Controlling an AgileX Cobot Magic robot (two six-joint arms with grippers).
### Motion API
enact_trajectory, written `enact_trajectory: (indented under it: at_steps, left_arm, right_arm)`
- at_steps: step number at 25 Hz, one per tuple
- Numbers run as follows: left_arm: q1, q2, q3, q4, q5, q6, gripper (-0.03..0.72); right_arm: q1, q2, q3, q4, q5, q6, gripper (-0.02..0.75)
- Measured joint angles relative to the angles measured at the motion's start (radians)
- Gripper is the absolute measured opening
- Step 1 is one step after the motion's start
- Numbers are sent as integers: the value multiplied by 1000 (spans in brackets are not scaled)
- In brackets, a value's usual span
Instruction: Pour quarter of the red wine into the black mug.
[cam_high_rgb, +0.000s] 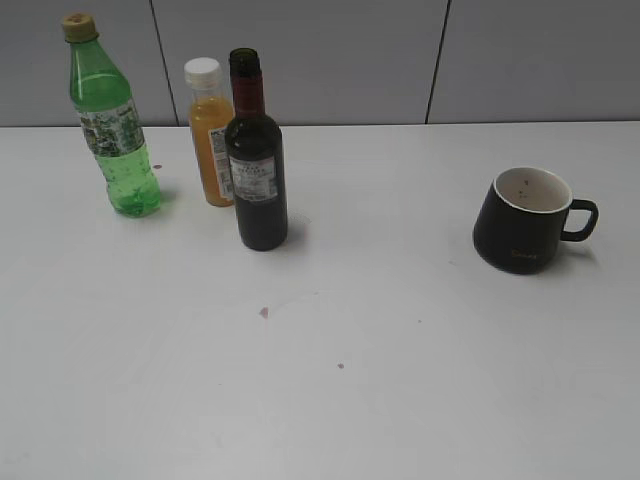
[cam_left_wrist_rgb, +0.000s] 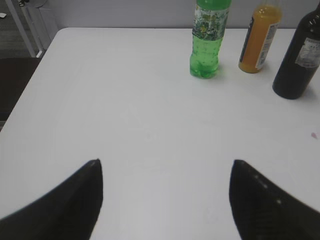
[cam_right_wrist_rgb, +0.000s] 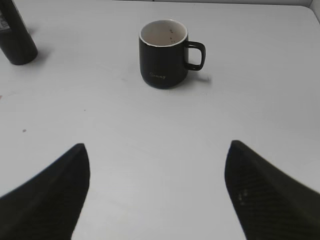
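The dark red wine bottle (cam_high_rgb: 257, 170) stands upright and uncapped at the left of the white table (cam_high_rgb: 380, 400). It also shows in the left wrist view (cam_left_wrist_rgb: 297, 55) and at the edge of the right wrist view (cam_right_wrist_rgb: 16, 35). The black mug (cam_high_rgb: 525, 220) with a white inside stands at the right, handle to the right, and shows in the right wrist view (cam_right_wrist_rgb: 165, 53). My left gripper (cam_left_wrist_rgb: 166, 162) is open and empty, well short of the bottles. My right gripper (cam_right_wrist_rgb: 156, 146) is open and empty, short of the mug. Neither gripper shows in the exterior view.
A green plastic bottle (cam_high_rgb: 110, 120) and an orange juice bottle (cam_high_rgb: 210, 130) stand behind and left of the wine bottle. Both show in the left wrist view, green (cam_left_wrist_rgb: 207, 40) and orange (cam_left_wrist_rgb: 258, 40). Small red spots (cam_high_rgb: 264, 313) mark the table. The table's left edge shows in the left wrist view.
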Motion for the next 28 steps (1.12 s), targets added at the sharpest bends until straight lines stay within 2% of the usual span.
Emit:
enact_trajectory:
  at_steps: [12,19,28]
  left_arm:
    - [0,0,0,0,0,0,589]
    - [0,0,0,0,0,0,589]
    - [0,0,0,0,0,0,589]
  right_arm:
    - [0,0,-16,-1,-33,2,643]
    - [0,106,-29,2,-325,2,628]
    - [0,409,-10,16,-746,-9,597]
